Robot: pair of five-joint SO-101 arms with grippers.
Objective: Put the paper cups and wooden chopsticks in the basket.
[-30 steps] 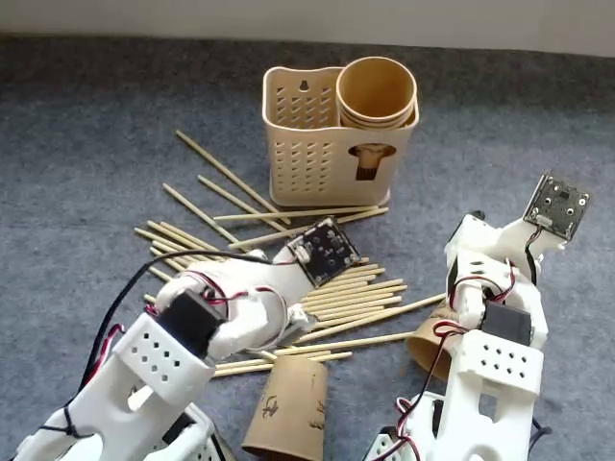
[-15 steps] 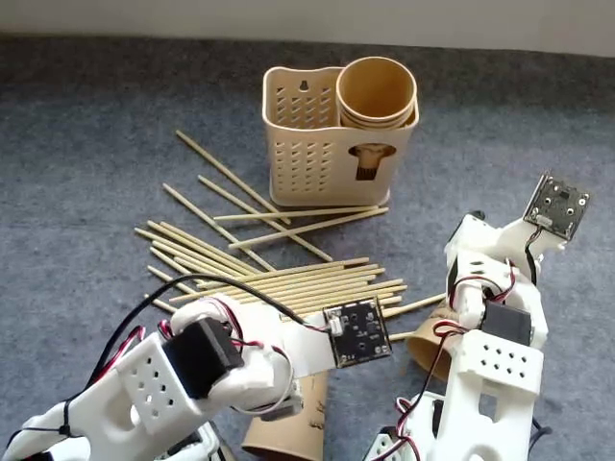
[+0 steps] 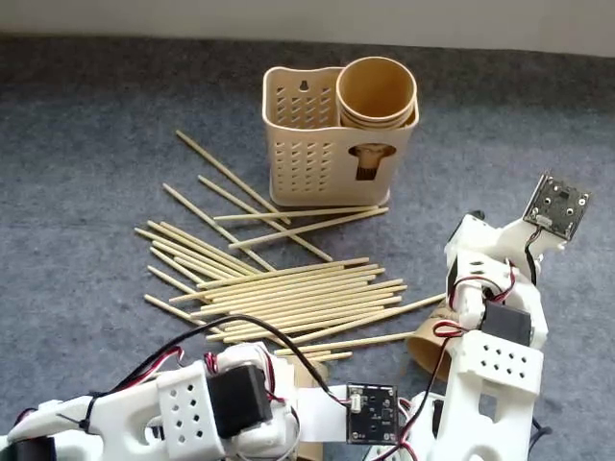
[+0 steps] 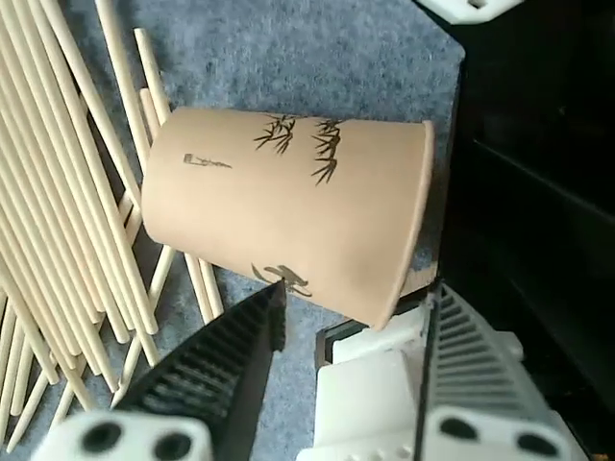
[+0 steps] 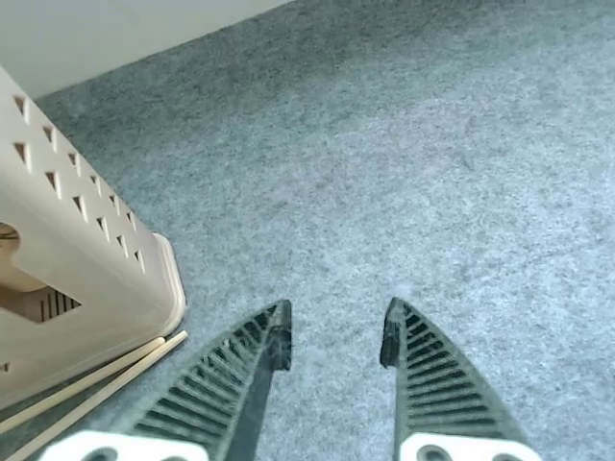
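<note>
Nearest the robot's base, the left arm lies low across the grey carpet. The left gripper has its jaws spread wide and holds nothing. A paper cup lies on its side just past the fingertips, printed with a bamboo sprig. Its wider mouth end faces the robot's base and its narrower base rests over the ends of a few chopsticks. One black fingertip sits right at the cup's wall (whether it actually touches cannot be told). The other fingertip stands off past the rim.

A little farther out, a second cup lies on the carpet against the right arm, mostly hidden by it. One long stick points at it.

Beyond both lies the loose spread of wooden chopsticks. A dense bundle runs roughly side by side across the middle of the carpet. Several strays fan out toward the basket, and two of them lie along its foot.

Farthest away, the cream perforated basket stands upright. Some stacked cups sit mouth-up in its right-hand compartment, while the other compartment shows only its slotted wall.

The right gripper hangs above bare carpet beside the basket's corner. Its fingers are parted with nothing between them, and the two sticks at the basket's foot lie off to one side.
</note>
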